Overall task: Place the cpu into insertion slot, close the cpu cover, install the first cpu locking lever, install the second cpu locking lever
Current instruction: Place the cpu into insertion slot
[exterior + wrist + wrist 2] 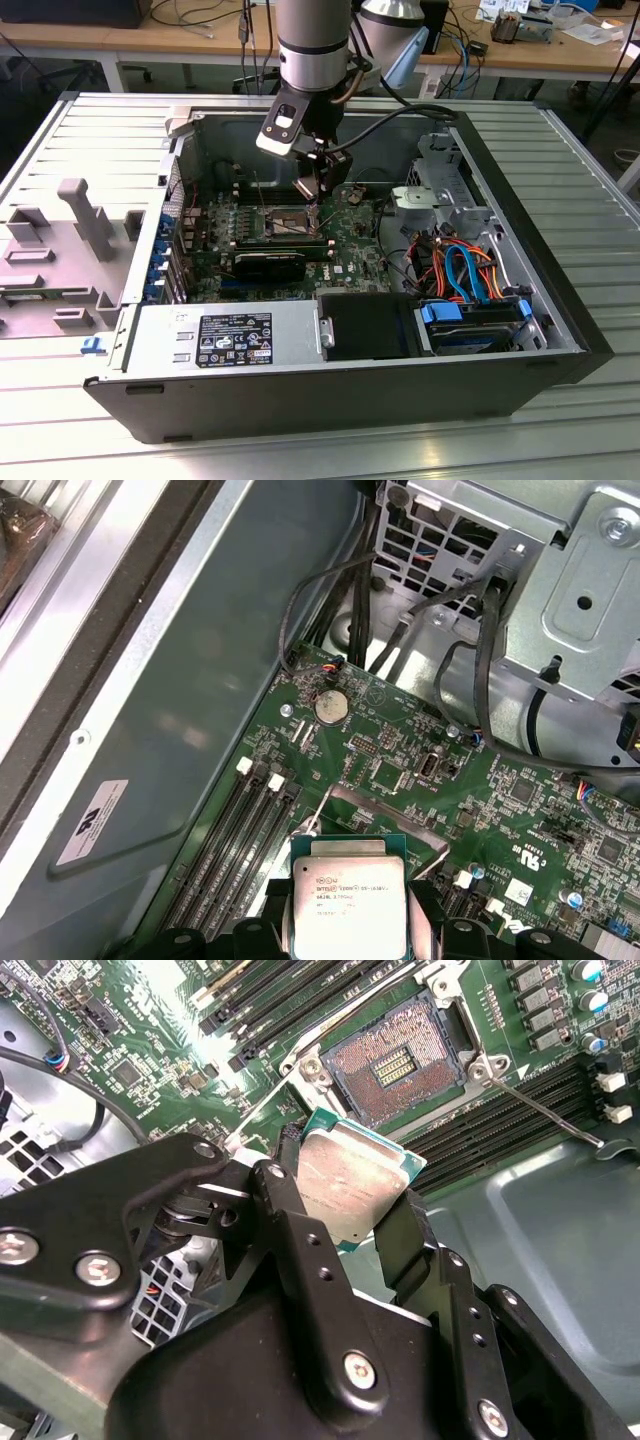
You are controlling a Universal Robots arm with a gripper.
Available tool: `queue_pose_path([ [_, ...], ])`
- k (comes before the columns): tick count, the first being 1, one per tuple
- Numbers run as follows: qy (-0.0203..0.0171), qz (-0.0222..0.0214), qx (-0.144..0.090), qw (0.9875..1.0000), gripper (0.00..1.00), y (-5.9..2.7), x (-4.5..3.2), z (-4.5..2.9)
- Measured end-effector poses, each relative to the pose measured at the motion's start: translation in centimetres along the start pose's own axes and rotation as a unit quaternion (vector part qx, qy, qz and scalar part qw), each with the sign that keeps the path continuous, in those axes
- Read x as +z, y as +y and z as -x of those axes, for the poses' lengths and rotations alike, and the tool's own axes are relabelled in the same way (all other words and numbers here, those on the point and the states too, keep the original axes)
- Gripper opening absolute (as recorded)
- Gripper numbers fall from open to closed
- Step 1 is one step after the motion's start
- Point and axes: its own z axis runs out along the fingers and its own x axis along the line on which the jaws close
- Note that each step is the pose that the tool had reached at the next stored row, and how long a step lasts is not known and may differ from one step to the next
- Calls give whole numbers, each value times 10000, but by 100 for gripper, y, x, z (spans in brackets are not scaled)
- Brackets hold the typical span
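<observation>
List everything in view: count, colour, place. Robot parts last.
computer case: one, dark grey, open on the metal table
motherboard: one, green, inside the case
insertion slot: one, dark with silver rim, empty, on the motherboard
cpu: one, silver-topped, held above the motherboard
memory slots: several, black, beside the slot
coin cell: one, silver, on the motherboard
power supply: one, silver-grey, case's near side
cables: several, orange and blue, case's end at the exterior view's right
gripper: one, black, shut on the cpu
</observation>
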Motion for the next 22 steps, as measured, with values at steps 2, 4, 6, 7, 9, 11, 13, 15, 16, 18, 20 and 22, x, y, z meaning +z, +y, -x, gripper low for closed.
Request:
queue_pose_path([
  [2, -1, 0, 6, 10000, 55, 0, 0, 0],
  [4, -1, 0, 11, 10000, 55, 0, 1, 0],
  [6, -1, 0, 18, 10000, 55, 0, 2, 0],
  [7, -2, 0, 21, 10000, 55, 0, 2, 0],
  [9, -2, 1, 30, 10000, 55, 0, 3, 0],
  [11, -3, 1, 37, 10000, 55, 0, 3, 0],
  [13, -4, 1, 43, 10000, 55, -1, 4, 0],
  [15, -4, 1, 49, 10000, 55, -1, 5, 0],
  [16, -4, 1, 51, 10000, 55, 0, 5, 0],
  [18, -5, 1, 55, 10000, 55, -1, 5, 0],
  [20, -5, 1, 60, 10000, 55, -1, 6, 0],
  [22, -6, 1, 68, 10000, 55, -1, 7, 0],
])
